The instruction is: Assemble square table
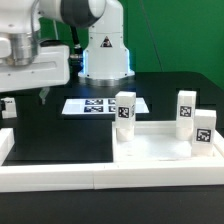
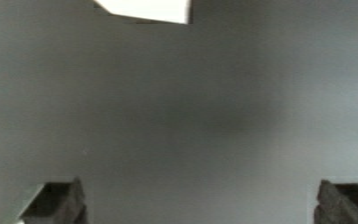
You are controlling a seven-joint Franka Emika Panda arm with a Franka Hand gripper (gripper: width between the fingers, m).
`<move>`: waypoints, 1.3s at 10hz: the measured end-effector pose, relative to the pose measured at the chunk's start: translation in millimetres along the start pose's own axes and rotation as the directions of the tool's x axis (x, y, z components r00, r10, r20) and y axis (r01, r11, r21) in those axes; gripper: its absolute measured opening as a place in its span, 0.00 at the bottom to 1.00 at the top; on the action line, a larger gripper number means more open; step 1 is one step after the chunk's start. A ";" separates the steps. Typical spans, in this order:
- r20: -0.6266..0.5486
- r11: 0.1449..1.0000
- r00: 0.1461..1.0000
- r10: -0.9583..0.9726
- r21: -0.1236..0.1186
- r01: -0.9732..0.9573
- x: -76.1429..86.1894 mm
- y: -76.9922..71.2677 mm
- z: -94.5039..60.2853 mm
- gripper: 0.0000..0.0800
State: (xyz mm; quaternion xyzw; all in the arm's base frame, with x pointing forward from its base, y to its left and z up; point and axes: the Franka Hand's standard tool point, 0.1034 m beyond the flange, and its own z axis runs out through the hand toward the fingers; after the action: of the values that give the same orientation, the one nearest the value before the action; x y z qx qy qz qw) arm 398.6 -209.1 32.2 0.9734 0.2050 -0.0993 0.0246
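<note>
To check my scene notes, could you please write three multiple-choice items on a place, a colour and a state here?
1. Where is the marker board? A in the gripper; B flat on the work surface; C atop a leg.
2. What colour is the work surface? A black; B red; C yellow.
3. How is the gripper? A shut on a leg; B shut, empty; C open, empty.
Answers: B, it lies flat there; A, it is dark all round; C, the fingers stand apart in the wrist view with nothing between.
</note>
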 end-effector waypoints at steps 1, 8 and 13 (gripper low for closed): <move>0.078 0.999 0.997 0.003 0.035 -0.006 -0.9 -0.7 6.7 0.81; 0.487 0.994 0.872 -0.044 0.111 -0.012 -13.7 -1.9 13.2 0.81; 0.665 0.993 0.743 -0.078 0.119 -0.002 -32.2 25.0 0.0 0.81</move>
State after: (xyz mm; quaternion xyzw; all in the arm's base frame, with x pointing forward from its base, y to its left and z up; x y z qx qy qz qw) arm 379.8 -244.6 39.0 0.8687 0.1965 -0.4530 0.0398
